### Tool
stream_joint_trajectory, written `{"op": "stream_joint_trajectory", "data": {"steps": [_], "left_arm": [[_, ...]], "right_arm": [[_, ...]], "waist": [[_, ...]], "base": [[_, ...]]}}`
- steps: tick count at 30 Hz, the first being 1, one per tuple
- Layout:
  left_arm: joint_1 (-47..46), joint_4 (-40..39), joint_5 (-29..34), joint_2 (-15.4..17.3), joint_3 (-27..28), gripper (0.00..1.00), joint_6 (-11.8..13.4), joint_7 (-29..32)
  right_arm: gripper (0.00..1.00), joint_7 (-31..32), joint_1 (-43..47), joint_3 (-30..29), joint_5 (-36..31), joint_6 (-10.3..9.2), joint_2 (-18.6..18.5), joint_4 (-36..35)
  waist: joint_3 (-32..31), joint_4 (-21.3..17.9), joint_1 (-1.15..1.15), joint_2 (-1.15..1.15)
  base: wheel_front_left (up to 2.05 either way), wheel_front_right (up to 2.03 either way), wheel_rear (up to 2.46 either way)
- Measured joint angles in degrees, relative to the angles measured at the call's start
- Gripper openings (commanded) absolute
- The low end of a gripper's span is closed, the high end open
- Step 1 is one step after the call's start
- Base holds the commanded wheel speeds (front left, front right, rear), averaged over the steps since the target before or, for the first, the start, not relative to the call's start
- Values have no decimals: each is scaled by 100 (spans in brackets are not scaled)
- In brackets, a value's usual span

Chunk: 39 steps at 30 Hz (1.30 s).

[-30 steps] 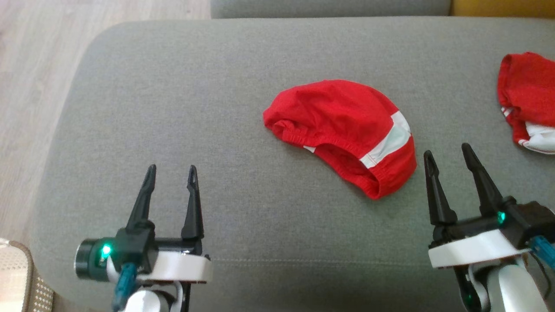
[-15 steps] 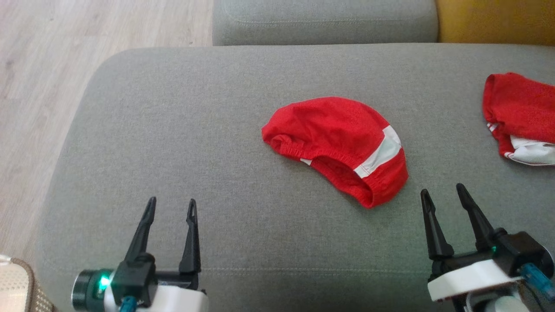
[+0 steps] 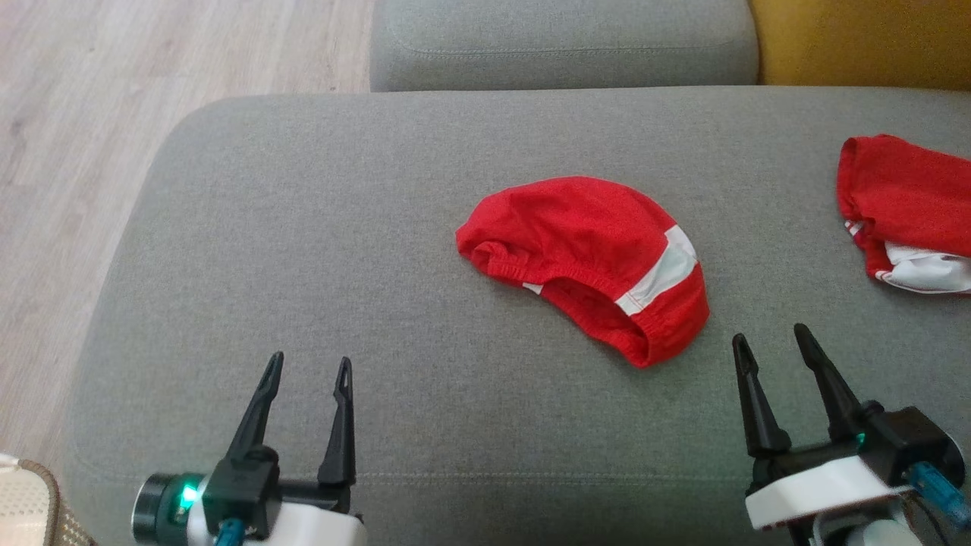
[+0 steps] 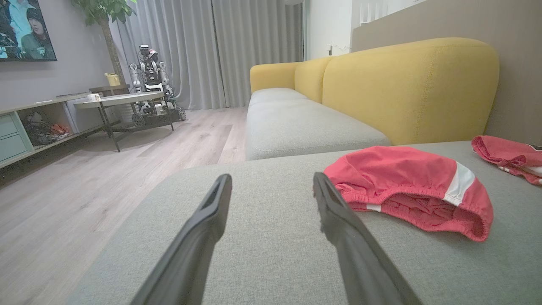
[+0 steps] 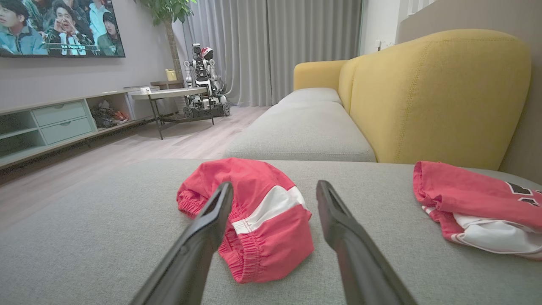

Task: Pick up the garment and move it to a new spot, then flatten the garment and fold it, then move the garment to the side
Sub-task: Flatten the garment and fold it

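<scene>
Garment (image 3: 584, 265) lies loose on the grey seat (image 3: 303, 227), a bit right of centre in head view. Red w/ a white side stripe. Elastic waistband faces the robot and the opening sags fwd. Rumpled into a rounded lump, not flat, not folded. Nothing touching it.

L gripper (image 3: 311, 358) is low-left in head view. Fingers apart, nothing between them, tips pointing away over bare seat. Well apart from garment. In L wrist view the garment sits right of the right-hand finger.

R gripper (image 3: 770, 334) is low-right, jaws also spread, empty. Tips are near the garment's near-right end, just right of it, no contact. In R wrist view the garment is ahead, stripe and waistband end showing between the 2 fingers, and the left finger overlaps it in frame.

2nd garment (image 3: 903, 212) is at the right edge of head view. Red w/ white, bunched, cut off by frame, well apart from the 1st.

Behind: far seat (image 3: 561, 45), yellow backrest (image 3: 857, 45) top-right, wood floor (image 3: 76, 114) left. R wrist view bkgd: TV (image 5: 55, 27), table (image 5: 169, 94), another robot (image 5: 203, 72), curtains (image 5: 296, 42).
</scene>
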Motion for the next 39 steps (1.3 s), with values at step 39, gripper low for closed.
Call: {"op": "stream_joint_trajectory", "data": {"steps": [39], "left_arm": [[-1975,1965,-2100,-304,-1493,100,-1528,1]], "right_arm": [[100,0,-836,-196,97,0,8,-581]], "waist": [[1160,-425,0,0]], "base": [[0,0,0]]}}
